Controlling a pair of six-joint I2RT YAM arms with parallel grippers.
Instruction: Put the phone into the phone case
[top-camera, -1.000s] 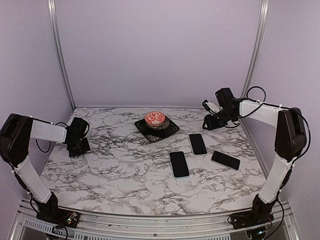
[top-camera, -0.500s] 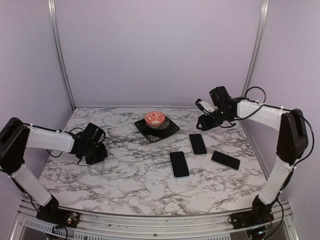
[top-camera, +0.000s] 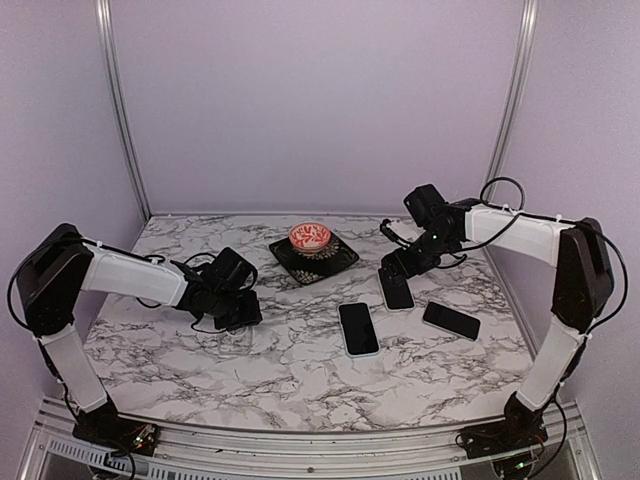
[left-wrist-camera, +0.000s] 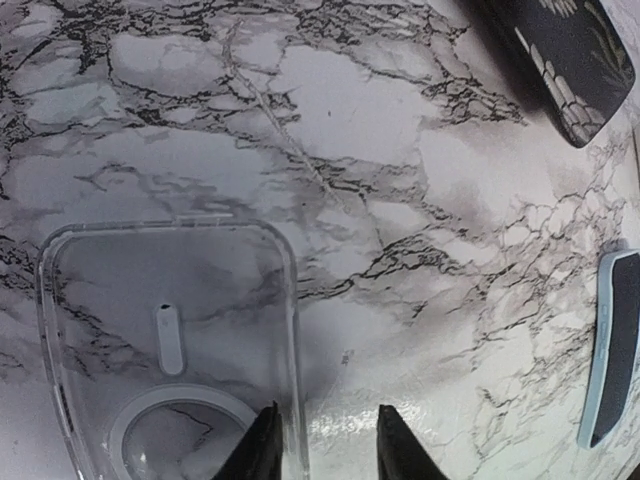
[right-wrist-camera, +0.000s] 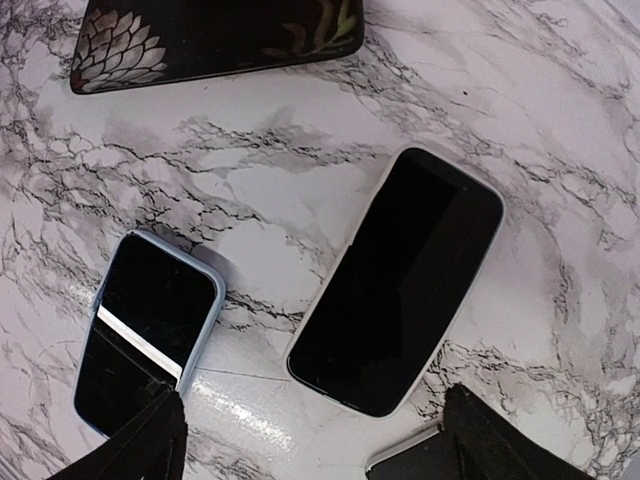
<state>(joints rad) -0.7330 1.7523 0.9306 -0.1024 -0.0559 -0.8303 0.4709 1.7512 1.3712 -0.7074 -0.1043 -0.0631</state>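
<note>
My left hand (left-wrist-camera: 320, 442) is partly spread, astride one side wall of the clear phone case (left-wrist-camera: 170, 300); as far as I can see it is not clamping it. That case looks light, bendy and likely to skate on the marble table (left-wrist-camera: 350, 130), so I'd grip that wall. My right hand (right-wrist-camera: 325, 440) is spread wide above the white-rimmed phone (right-wrist-camera: 400, 300), which lies flat just ahead of its fingers. The phone looks stiff with slick glass, best taken across its long edges. A blue-rimmed phone (right-wrist-camera: 150, 335) crowds one finger, and the patterned dish (right-wrist-camera: 210, 35) sits farther ahead. There is open table between my hands.
</note>
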